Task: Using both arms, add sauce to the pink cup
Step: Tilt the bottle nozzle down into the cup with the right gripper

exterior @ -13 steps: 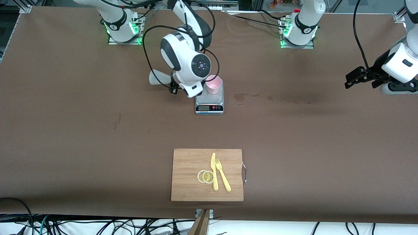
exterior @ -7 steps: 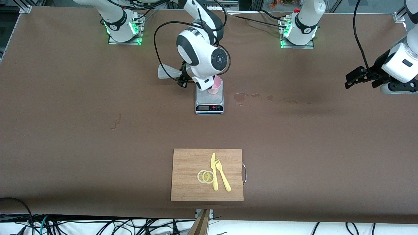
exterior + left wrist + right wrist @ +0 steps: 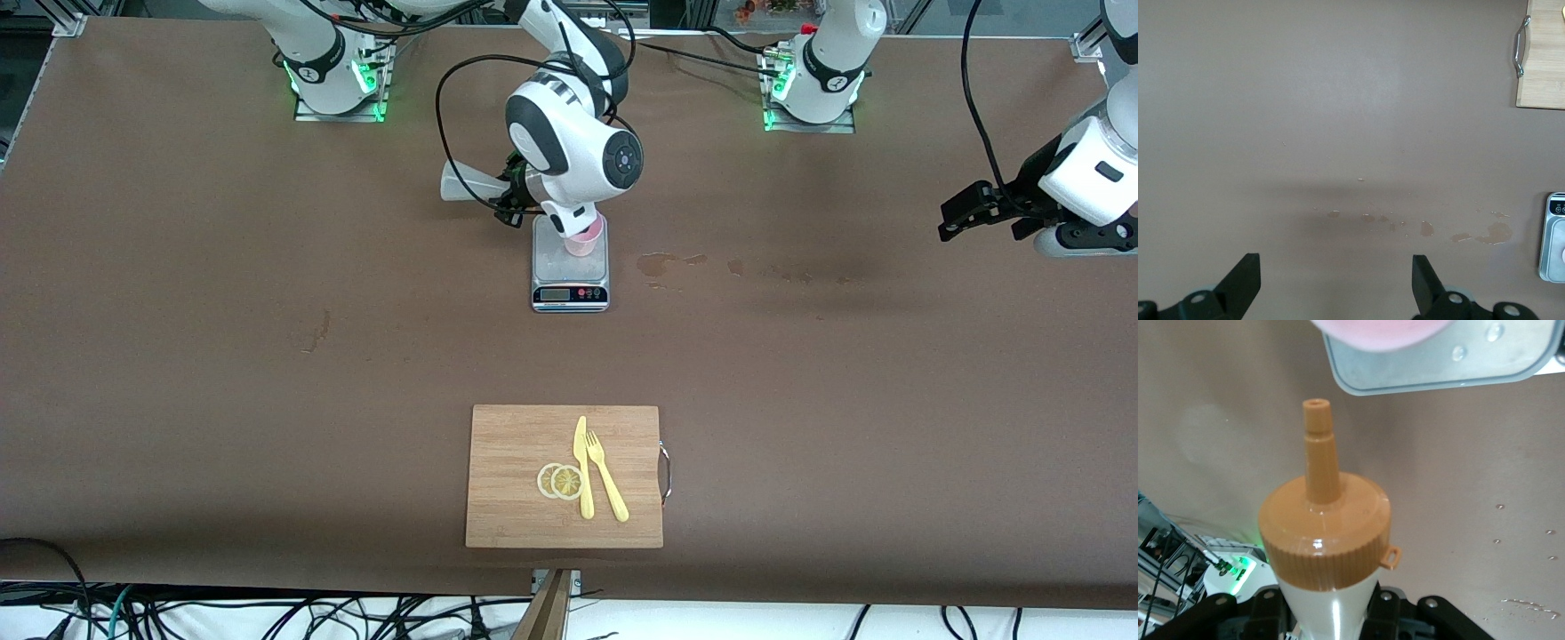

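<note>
The pink cup (image 3: 587, 242) stands on a grey kitchen scale (image 3: 570, 277), partly covered by the right arm's wrist. My right gripper (image 3: 513, 203) is shut on the sauce bottle (image 3: 467, 182), which lies tipped on its side above the table beside the scale. In the right wrist view the orange cap (image 3: 1325, 533) and its nozzle (image 3: 1317, 447) point toward the cup's rim (image 3: 1378, 332) without reaching it, and the gripper (image 3: 1328, 617) clamps the whitish body. My left gripper (image 3: 965, 213) waits open over the table at the left arm's end, its fingers (image 3: 1245, 277) wide apart with nothing between them.
A wooden cutting board (image 3: 507, 444) near the front camera carries lemon slices (image 3: 561, 481), a yellow knife (image 3: 582, 467) and a fork (image 3: 606, 480). Wet stains (image 3: 658, 262) mark the brown cloth beside the scale, toward the left arm's end.
The right arm has carried the tipped bottle toward the cup, and its wrist now covers part of the cup. The left arm has not moved.
</note>
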`<state>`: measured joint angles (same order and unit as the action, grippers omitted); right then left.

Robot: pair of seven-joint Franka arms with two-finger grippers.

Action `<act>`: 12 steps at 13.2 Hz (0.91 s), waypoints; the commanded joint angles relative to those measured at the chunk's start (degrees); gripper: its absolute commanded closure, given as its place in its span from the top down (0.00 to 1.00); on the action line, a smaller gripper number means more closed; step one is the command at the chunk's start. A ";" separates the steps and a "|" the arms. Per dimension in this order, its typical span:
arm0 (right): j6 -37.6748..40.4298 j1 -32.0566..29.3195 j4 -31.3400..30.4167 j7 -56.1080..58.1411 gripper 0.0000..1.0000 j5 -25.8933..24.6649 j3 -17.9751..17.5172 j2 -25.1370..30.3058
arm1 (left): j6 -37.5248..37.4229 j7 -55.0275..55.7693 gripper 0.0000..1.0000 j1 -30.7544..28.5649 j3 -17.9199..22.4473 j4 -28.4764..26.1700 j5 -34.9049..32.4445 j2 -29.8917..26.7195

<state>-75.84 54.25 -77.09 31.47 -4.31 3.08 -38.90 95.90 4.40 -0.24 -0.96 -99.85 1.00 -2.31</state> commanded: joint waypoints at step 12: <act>9.49 -4.06 16.62 -0.53 0.00 -0.43 -2.03 -9.88 | -1.33 -0.35 1.00 -0.29 -0.35 1.32 -1.00 0.12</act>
<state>-67.94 51.30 -64.08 31.46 -4.37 2.36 -47.48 95.75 4.39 -0.24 -0.98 -99.84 1.00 -2.31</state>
